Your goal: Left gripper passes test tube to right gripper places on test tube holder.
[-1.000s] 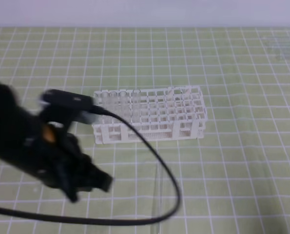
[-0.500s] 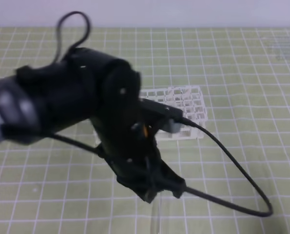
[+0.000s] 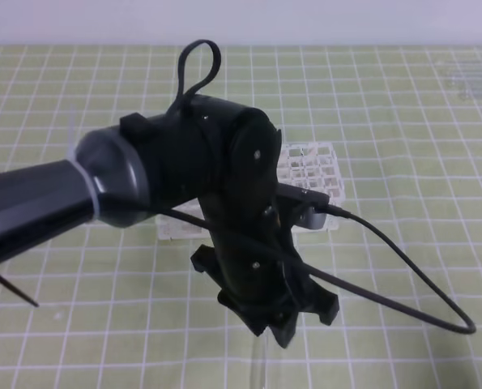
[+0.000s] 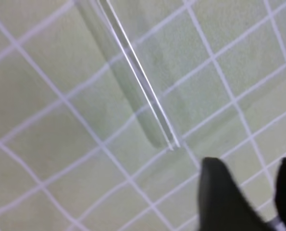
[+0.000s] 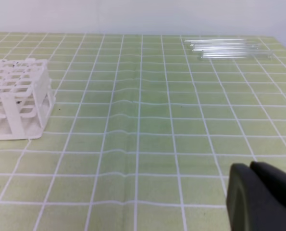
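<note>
Left wrist view shows the left gripper (image 4: 248, 197) with fingers spread, poised just beside the test tube (image 4: 133, 77) lying flat on the worktop (image 4: 46, 134), presumably lining up for the pickup; right gripper (image 5: 251, 169) waits pressed together.

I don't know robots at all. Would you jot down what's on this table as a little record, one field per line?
surface: green mat with white grid lines
rack: white test tube holder, standing on the mat, partly hidden behind the arm in the high view
tube near arm: clear test tube lying flat on the mat, just ahead of the fingers
left claw: fingers apart, holding nothing, above the mat
right claw: shut, empty, low over the mat
spare tubes: several clear tubes lying side by side at the far edge
</note>
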You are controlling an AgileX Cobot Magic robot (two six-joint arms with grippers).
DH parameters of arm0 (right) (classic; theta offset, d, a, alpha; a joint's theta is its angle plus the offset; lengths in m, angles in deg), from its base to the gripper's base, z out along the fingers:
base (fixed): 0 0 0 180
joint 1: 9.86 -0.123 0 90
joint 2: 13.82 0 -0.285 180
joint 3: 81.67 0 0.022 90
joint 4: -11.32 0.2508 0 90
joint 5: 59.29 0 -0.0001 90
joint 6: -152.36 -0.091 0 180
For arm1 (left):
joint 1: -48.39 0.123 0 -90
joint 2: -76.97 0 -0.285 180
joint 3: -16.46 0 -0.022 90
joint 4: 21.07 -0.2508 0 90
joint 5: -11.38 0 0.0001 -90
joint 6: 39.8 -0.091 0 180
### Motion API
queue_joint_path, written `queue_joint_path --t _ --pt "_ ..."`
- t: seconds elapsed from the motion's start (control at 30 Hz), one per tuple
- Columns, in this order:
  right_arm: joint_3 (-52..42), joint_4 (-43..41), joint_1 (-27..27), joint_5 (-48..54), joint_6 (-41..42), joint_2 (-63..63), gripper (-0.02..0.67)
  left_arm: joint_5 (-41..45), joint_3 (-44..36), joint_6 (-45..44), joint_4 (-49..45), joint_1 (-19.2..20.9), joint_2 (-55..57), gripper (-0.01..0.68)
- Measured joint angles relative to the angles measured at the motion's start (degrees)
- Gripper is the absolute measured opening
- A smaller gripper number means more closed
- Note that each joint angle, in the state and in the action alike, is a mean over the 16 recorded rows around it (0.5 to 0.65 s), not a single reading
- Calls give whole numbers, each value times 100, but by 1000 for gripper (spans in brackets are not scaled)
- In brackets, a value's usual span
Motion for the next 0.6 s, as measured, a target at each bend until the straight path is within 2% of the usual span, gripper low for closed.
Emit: queue_joint_path --t 0.17,0.3,0.37,0.6 --pt "0 0 0 0 0 0 -17 53 -2 480 12 -4 197 348" --pt "0 0 0 0 0 0 -17 70 -5 972 -111 -46 341 416" --pt "0 0 0 0 0 0 -17 83 -10 1207 -197 -79 391 437" --pt "0 0 0 0 0 0 -17 -102 -83 1783 -500 -232 506 439"
